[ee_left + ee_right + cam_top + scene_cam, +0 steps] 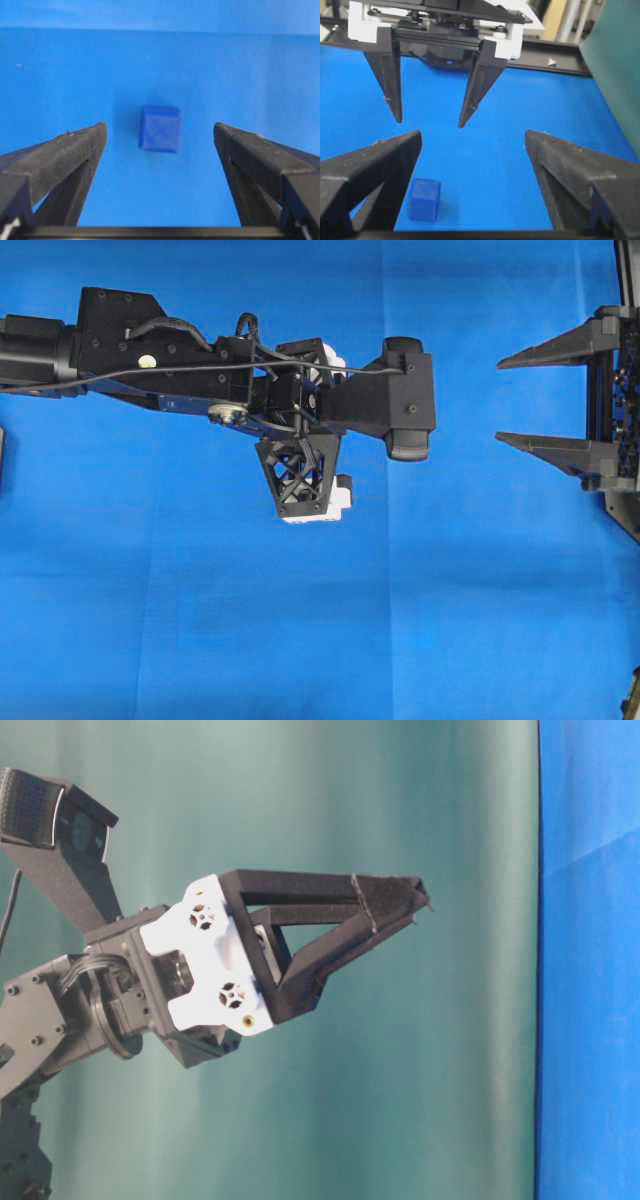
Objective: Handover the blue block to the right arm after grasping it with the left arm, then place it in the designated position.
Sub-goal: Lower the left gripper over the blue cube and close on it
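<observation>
The blue block [160, 128] is seen only by the two wrist cameras: in the overhead view it is hidden beneath the left arm [200, 365], and it is not seen in the table-level view, where only a side profile of a gripper with white brackets is given against a green backdrop [400, 800]. From the left wrist camera the block is shown lying flat on the blue cloth [250, 70], below and between the spread fingers of the left gripper [160, 145], touched by neither. From the right wrist camera the same block [424, 199] is seen resting on the cloth near the lower left finger of the right gripper [472, 142], with the left gripper [429, 121] pointing downward above the cloth; whether its tips are directly over the block cannot be judged from this angle. The right gripper's fingers [545, 350] are shown wide apart in the overhead view, at the right edge and well apart from the left arm. The block is presented as a small dark-blue cube with rounded edges and a faint crossed pattern on its top face, darker than the cloth.
</observation>
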{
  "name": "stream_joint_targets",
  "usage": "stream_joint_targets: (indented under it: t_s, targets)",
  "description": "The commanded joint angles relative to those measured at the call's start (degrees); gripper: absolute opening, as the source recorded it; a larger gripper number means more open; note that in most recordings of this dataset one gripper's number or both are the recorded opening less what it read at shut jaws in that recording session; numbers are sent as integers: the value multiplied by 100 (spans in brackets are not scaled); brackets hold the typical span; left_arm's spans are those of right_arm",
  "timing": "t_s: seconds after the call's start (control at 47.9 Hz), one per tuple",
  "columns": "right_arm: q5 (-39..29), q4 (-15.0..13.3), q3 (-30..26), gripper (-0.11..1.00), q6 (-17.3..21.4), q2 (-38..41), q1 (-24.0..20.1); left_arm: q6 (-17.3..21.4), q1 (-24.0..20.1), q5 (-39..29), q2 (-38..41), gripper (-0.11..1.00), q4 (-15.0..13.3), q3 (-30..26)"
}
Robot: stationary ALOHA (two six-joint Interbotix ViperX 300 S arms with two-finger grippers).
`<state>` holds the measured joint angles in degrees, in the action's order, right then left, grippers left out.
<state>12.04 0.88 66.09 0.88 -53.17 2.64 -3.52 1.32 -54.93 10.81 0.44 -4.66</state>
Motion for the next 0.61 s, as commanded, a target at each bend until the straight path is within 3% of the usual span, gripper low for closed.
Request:
stream_joint_targets:
  t_s: [0.0, 0.313, 0.584]
  targets:
    - [35, -9, -167, 97, -9, 18, 0, -9, 0, 62, -105, 91, 9, -18]
    - [9, 0, -167, 97, -9, 26, 0, -9, 0, 369, -114, 91, 9, 281]
    - [0, -9, -167, 97, -9, 26, 9, 9, 0, 1696, -149, 92, 9, 1248]
